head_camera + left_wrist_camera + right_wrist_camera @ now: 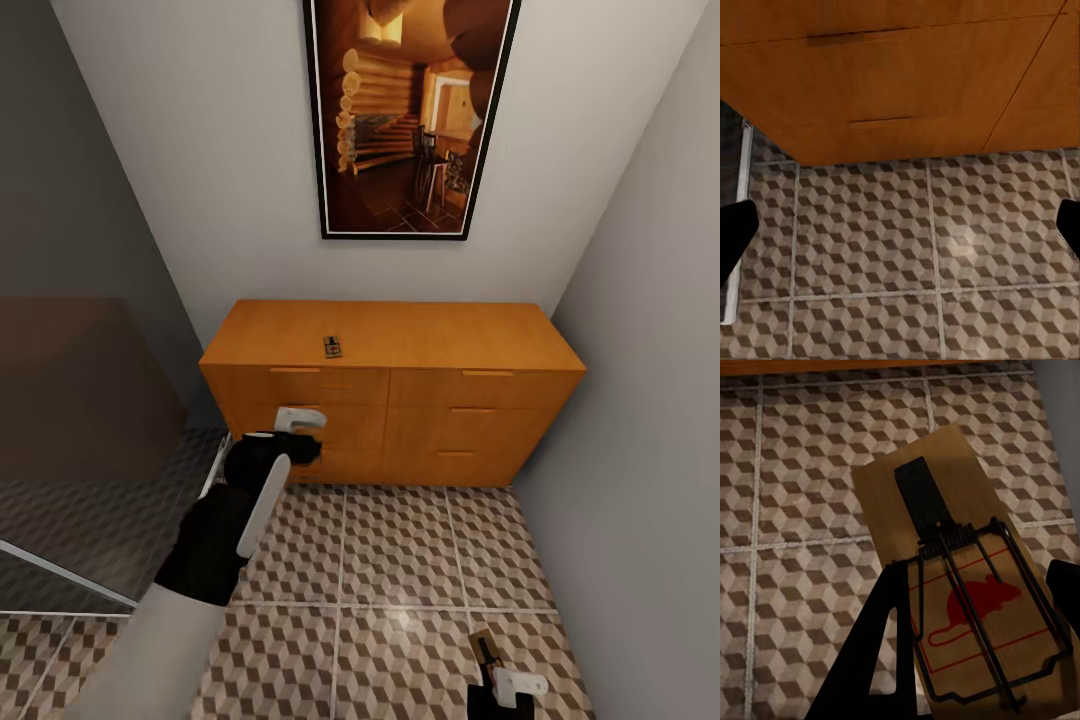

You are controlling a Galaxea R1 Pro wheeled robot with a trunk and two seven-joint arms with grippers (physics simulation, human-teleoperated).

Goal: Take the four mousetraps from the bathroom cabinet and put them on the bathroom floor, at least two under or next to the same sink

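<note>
My right claw (971, 641) was pinching a mousetrap (960, 577), one dark finger (870, 645) against each long edge of the tan board. The red mouse print and the wire spring bar faced my wrist camera. From the head camera that right claw (497, 672) sat low, well out from the cabinet (392, 390) over the bathroom floor (400, 560), with the held trap (483, 645) poking out toward the cabinet. I could not tell if the trap touched the tiles.

My left claw (900, 225) was spread wide, with just the two dark fingertips (735, 232) at the frame edges and nothing between them. Under it were cube-pattern tiles (907, 247) and the lower drawer fronts of the cabinet (892, 75). From the head camera the left claw (298, 425) hung right in front of the cabinet's left drawer column, about at the second drawer, close to the front. I could not tell whether it touched.

A second mousetrap (332, 347) lay flat on the cabinet's top surface, near the front edge and a bit left of the middle. All drawers looked closed.

A framed picture (410, 115) of a log interior hung on the wall above the cabinet. Left of the cabinet was a dark glass panel (80, 440) with a pale rail at its base.
</note>
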